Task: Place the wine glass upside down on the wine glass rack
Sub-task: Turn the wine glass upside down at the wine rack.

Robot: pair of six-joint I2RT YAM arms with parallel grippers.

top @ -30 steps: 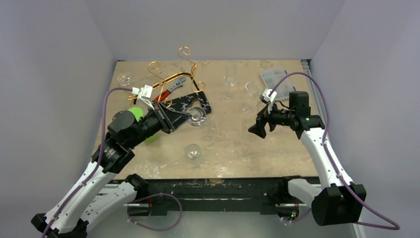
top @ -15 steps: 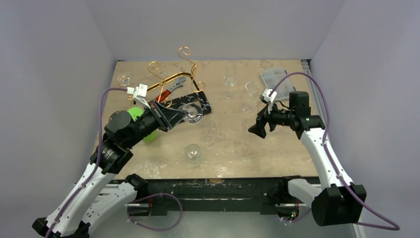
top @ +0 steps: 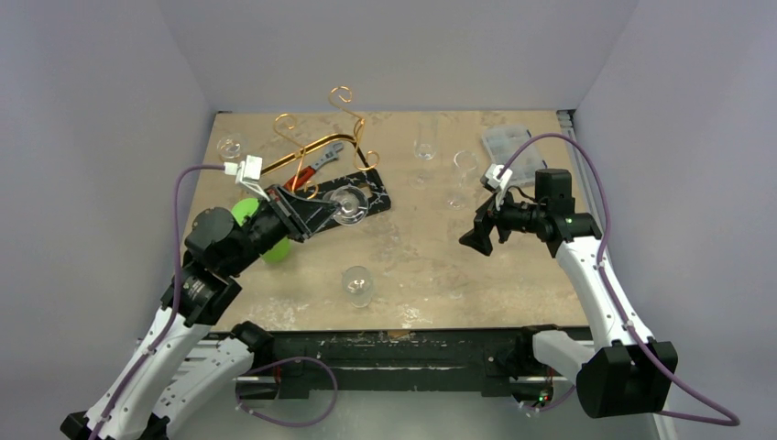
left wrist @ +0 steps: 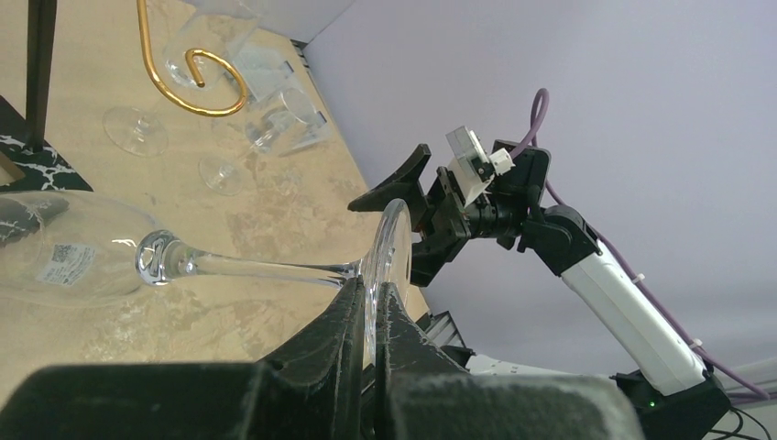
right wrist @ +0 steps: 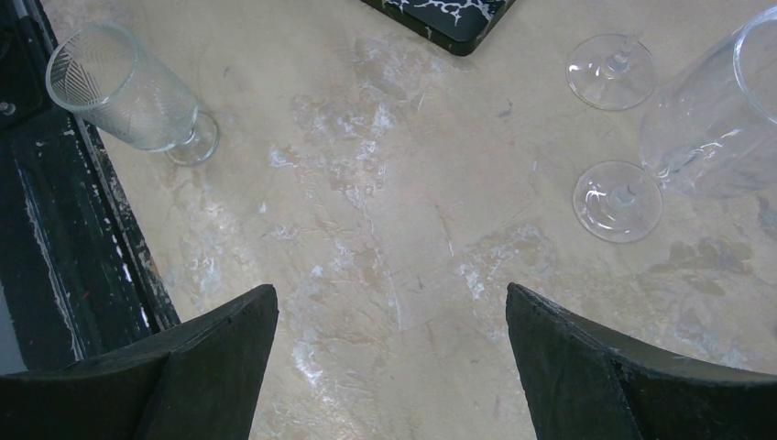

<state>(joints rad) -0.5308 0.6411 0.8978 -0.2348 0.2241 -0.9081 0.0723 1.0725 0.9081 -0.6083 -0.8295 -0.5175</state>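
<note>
One glass was pinched by its foot in the closed left hand; it seemed light, fragile and slippery. The right hand stood wide open, empty.

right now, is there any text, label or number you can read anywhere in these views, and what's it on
Small white sticker on the bowl of the wine glass clamped by its foot in the left gripper: print too small and blurred to read.
No other words, brands, numbers or signs show in any view.
</note>
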